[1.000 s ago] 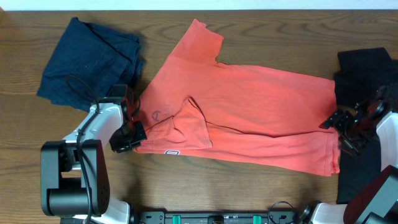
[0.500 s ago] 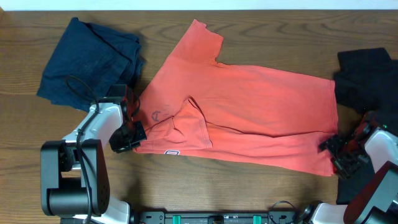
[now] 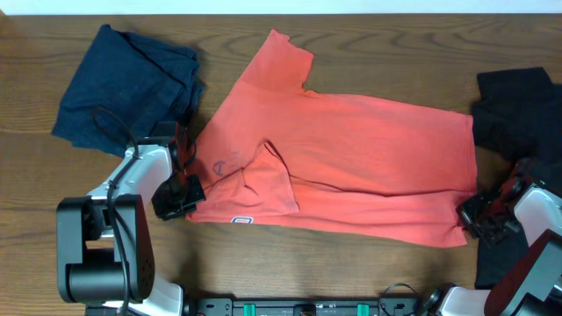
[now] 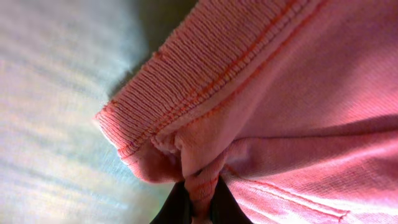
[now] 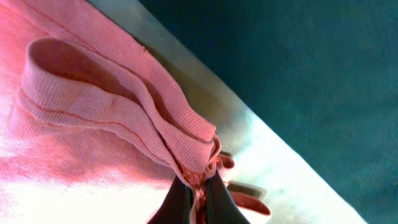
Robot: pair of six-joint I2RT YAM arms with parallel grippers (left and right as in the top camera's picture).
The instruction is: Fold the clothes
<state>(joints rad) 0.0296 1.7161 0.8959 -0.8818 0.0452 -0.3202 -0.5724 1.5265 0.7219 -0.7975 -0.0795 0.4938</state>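
The coral-red T-shirt (image 3: 342,158) lies spread across the middle of the table, one sleeve pointing to the far edge and a fold bunched near its collar. My left gripper (image 3: 183,197) is shut on the shirt's near-left edge; in the left wrist view a pinch of ribbed coral hem (image 4: 199,180) sits between the dark fingers. My right gripper (image 3: 471,219) is shut on the shirt's near-right corner, where the doubled hem (image 5: 186,146) is squeezed between the fingertips. A dark navy garment (image 3: 127,83) lies crumpled at the far left. A black garment (image 3: 518,114) lies at the right edge.
Bare brown wood table (image 3: 290,263) shows along the near edge and at the far side. The left arm's base (image 3: 101,254) stands at the near left. More black cloth (image 3: 500,259) lies under the right arm.
My right gripper moved from the shirt's right edge toward its near-right corner and went from open to shut on the hem. The left gripper stayed shut on its edge.
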